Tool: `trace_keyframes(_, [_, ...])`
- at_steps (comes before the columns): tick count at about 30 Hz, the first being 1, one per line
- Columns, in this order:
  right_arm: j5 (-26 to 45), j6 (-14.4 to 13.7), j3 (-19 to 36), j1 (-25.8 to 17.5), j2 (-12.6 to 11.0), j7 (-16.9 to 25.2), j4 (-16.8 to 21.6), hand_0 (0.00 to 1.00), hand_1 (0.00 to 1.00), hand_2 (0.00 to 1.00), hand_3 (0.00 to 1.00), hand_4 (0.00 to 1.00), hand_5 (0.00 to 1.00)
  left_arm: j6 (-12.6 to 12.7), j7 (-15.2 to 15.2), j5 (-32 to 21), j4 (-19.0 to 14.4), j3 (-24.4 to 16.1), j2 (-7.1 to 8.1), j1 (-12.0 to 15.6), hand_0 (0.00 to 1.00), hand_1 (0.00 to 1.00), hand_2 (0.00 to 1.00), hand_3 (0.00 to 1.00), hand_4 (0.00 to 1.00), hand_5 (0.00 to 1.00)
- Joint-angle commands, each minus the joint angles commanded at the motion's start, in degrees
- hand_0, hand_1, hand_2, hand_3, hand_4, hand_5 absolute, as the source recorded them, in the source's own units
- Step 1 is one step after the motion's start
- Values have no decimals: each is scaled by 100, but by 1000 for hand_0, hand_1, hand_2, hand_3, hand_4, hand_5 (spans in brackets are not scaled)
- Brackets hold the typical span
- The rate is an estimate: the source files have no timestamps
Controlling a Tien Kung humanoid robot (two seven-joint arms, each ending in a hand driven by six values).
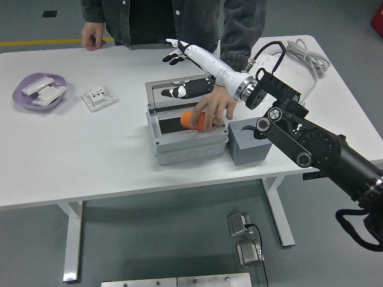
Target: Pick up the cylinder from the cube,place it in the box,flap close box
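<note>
The orange cylinder [192, 121] lies in the open grey box [185, 142], and a person's hand [216, 103] grips it from the far side. The box's clear lid [173, 94] stands upright at the back. My right hand [182, 72], white with black fingertips, is lifted above the lid with fingers spread and holds nothing. The grey cube [248, 143] stands just right of the box, its notched top bare. My left arm is out of view.
A purple dish [24, 95] with white parts and a white socket plate [99, 97] lie at the left. A white power strip [268, 64] with its cable lies at the back right. The person's other hand [93, 37] rests on the far edge.
</note>
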Motion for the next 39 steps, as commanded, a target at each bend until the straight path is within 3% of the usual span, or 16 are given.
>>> trace_keyframes(13, [-162, -4, -82, 560, 557, 94, -1638, 840, 726, 729, 888, 963, 323, -8, 11, 130, 0, -63, 58, -90, 661, 651, 604, 677, 649, 199])
trace_keyframes(20, [-99, -42, -218, 534, 626, 143, -2233, 840, 728, 730, 885, 962, 335, -17, 8, 186, 0, -81, 67, -114, 662, 651, 604, 677, 649, 199])
trace_keyframes(26, [-77, -90, -502, 383, 459, 107, -1945, 841, 728, 731, 881, 963, 348, -22, 4, 131, 0, -26, 44, -81, 662, 651, 604, 676, 649, 199])
trace_keyframes(39, [-217, -204, -1072, 117, -233, -87, -469, 845, 724, 730, 878, 970, 375, -49, -61, 65, 0, -13, 16, -22, 662, 651, 604, 677, 650, 199])
